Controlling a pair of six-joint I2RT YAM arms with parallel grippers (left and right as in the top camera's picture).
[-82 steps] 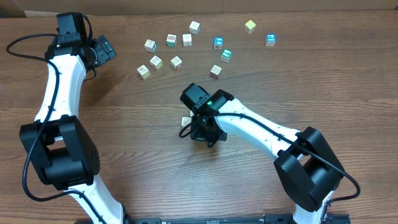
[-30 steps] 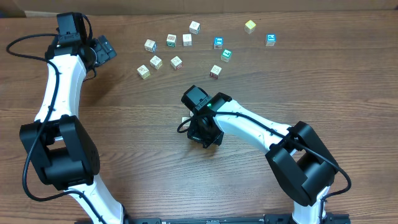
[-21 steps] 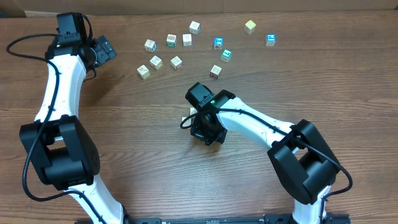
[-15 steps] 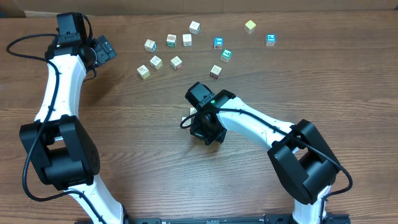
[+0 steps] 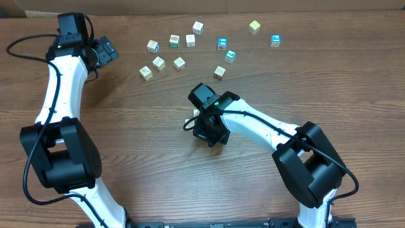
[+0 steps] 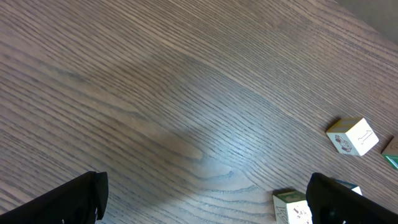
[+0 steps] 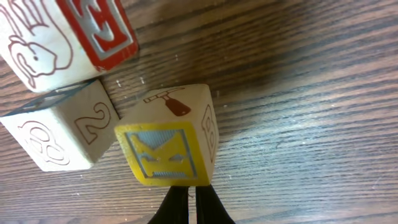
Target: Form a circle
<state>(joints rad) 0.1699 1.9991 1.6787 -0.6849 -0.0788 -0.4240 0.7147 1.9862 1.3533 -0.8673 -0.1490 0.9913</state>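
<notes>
Right wrist view: right gripper [image 7: 189, 200], jaws pressed together and empty, sits just behind the yellow cube [image 7: 165, 155]. The circle [image 7: 87, 127], 3 cubes visible, lies directly ahead, mid-table [image 5: 126, 126]. Left gripper [image 5: 104, 49], spread wide, stands well apart near the far-left corner; the right arm is nearer.

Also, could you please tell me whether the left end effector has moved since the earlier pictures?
No. In the overhead view the left end effector sits at the same spot, equally far from the nearest scattered cube.

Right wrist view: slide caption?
Shut right tool at the yellow K cube, beside a 2 cube and a red E cube.
</notes>
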